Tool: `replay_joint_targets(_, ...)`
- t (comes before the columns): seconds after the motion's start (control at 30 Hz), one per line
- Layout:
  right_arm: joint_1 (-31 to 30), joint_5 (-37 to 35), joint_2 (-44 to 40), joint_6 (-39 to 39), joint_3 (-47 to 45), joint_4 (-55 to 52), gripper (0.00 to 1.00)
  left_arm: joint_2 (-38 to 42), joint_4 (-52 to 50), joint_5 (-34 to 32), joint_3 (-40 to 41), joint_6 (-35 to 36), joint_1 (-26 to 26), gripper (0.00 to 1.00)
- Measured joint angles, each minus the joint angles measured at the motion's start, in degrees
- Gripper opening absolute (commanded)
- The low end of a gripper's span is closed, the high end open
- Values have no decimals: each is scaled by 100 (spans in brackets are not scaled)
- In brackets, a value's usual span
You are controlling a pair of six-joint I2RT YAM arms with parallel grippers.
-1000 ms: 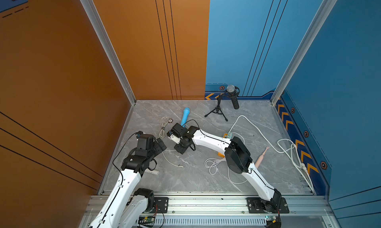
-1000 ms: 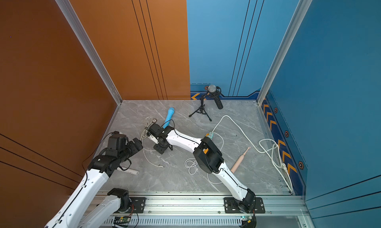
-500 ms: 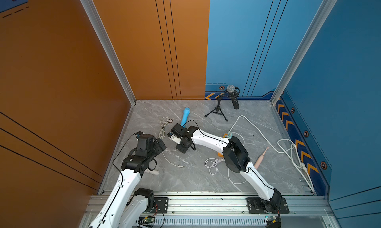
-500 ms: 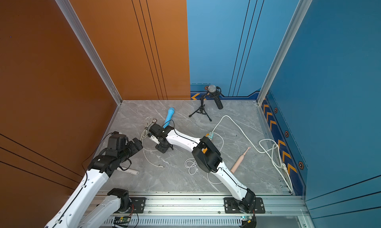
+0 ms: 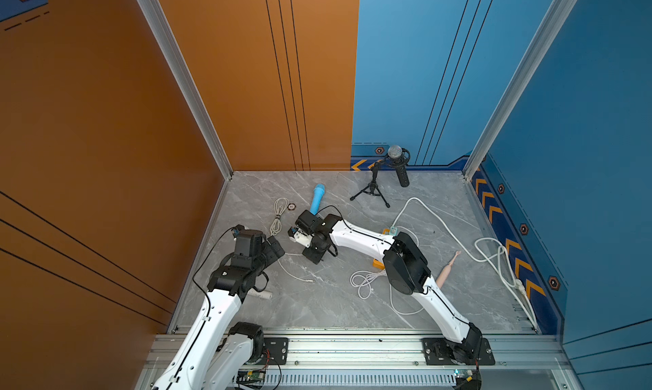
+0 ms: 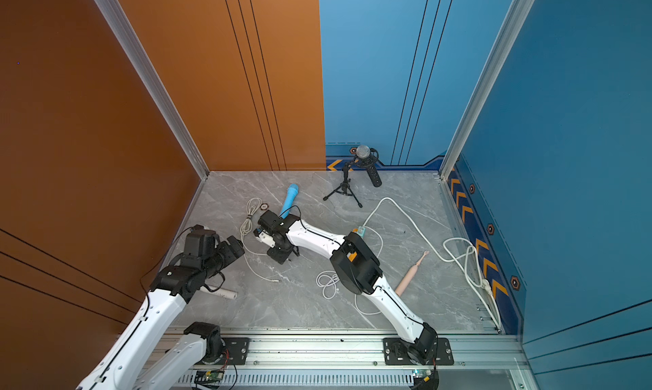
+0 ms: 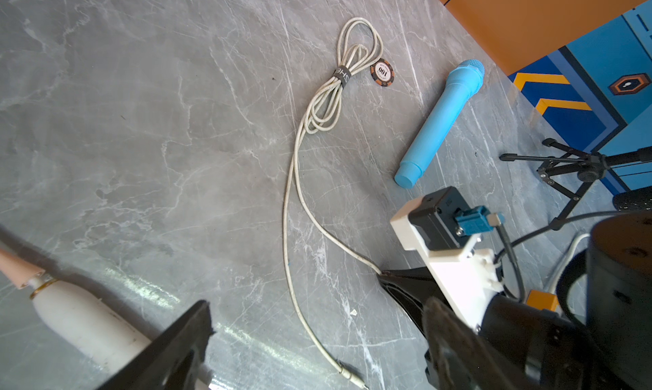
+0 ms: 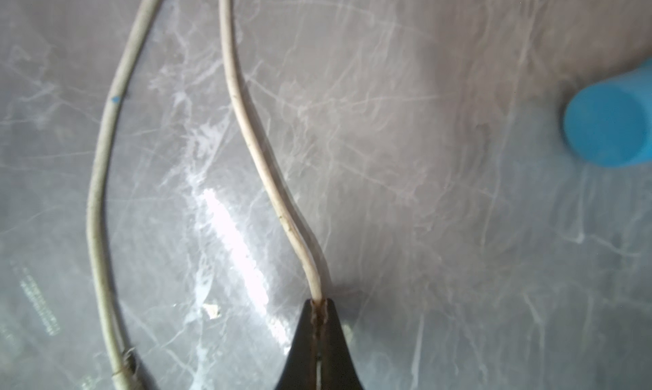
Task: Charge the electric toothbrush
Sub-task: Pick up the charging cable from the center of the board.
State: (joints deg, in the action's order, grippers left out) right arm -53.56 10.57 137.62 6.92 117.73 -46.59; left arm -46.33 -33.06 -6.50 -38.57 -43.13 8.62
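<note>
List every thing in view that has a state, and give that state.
right gripper, shut on the beige cable.
left gripper, open, empty.
beige cable, partly bundled, plug end loose on the table.
white toothbrush, lying flat, no cable attached.
pink toothbrush, lying flat.
blue microphone, lying flat.
black microphone, mounted on its tripod.

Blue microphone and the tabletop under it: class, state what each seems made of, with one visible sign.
Blue microphone: probably matte plastic; even colour, no sharp glare. Tabletop: glossy marble-look surface, grey with white veins and bright reflections; stone or printed laminate, cannot tell.
</note>
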Motion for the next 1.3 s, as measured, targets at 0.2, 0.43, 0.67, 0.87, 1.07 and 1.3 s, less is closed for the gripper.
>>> replay_joint_targets(0.2,323,732,-1753,-621,-1696,758,0,0,-31,107,-166,131,96,93)
replay_joint_targets(0.43,824,1143,-3947,-1674,-3386,2304,0,-35,-59,133,-841,525,809,92)
replay_joint_targets(0.67,1322,1692,-4758,-2761,-4754,3860,0,-417,-13,-240,-1309,1008,1950,89)
replay_joint_targets(0.87,1631,2020,-4975,-3296,-5268,4717,0,-640,258,-367,-1368,1467,2579,83)
replay_joint_targets(1.07,1611,2133,-5228,-3644,-5337,5213,0,-667,614,-385,-1368,1858,2787,80)
replay_joint_targets(1.3,1508,1674,-5237,-3899,-5101,4937,0,-682,1091,-608,-1294,2446,3119,79)
